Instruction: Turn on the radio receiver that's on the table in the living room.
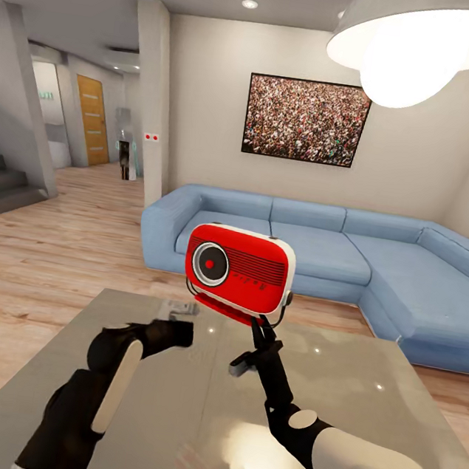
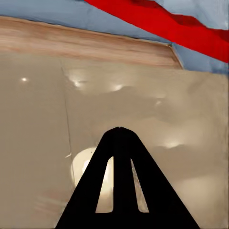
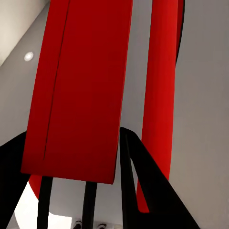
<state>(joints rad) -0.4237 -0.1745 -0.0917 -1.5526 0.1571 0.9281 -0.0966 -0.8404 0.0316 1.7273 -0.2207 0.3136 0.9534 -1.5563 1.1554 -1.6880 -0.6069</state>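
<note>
Right claw grips the radio by its base, lifting it clear above the surface, dial facing the robot, likely for switching on. Left claw, fingers together, hovers beside it.

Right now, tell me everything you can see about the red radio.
The radio receiver is a small red rounded box with a white edge band, a round dark dial with a red centre on its face, and a ribbed grille beside it. It is held upright above the glossy grey table, face toward the camera, a red flap hanging beneath. The right gripper clamps it from below; the left gripper is shut beside it, apart.
</note>
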